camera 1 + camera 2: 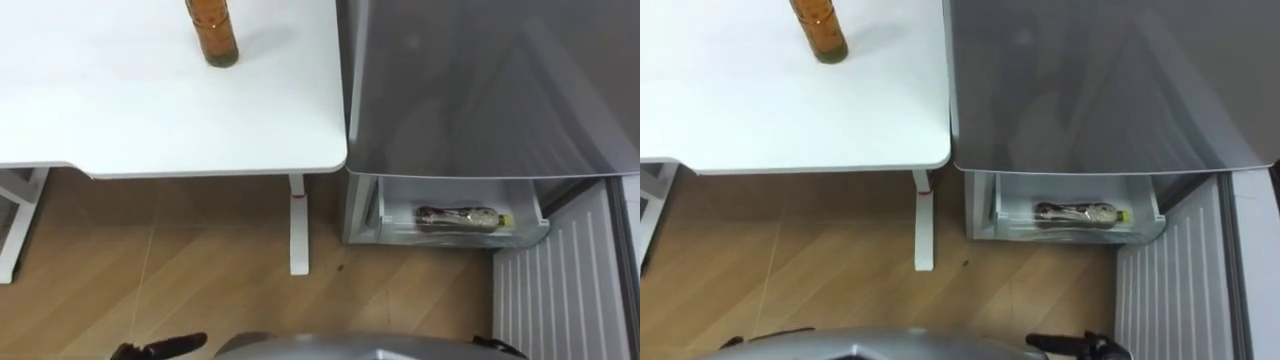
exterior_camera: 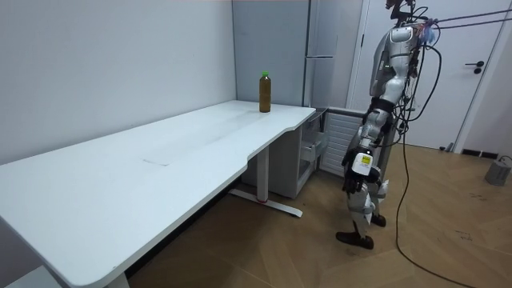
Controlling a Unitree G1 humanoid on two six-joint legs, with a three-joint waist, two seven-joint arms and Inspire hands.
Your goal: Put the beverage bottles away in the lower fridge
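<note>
- Left eye view:
  - The upright bottle (image 1: 211, 35) stands on the table (image 1: 120, 110), well back from the near edge and toward the edge beside the fridge (image 1: 480, 90). Its long axis is vertical.
  - The left hand (image 1: 165, 347) shows low at the picture's bottom, below the table's near edge and well apart from the bottle. The bottle lies ahead of it and slightly to its right. You cannot tell whether this hand is released or clenched. No bottle shows in it.
  - A lying bottle (image 1: 458, 217) rests in the open lower drawer (image 1: 395, 215). Its long axis runs along the drawer front.
- Right eye view:
  - The right hand (image 1: 1080, 346) shows low, in front of the drawer. You cannot tell its state.
  - Judgement: the left hand is nearer the upright bottle, so use it to reach, and approach the bottle from the side.
- Room view:
  - The robot stands on the floor (image 2: 448, 240) before the fridge, beyond the table's end.
  - The upright bottle stands near the table's far corner.
</note>
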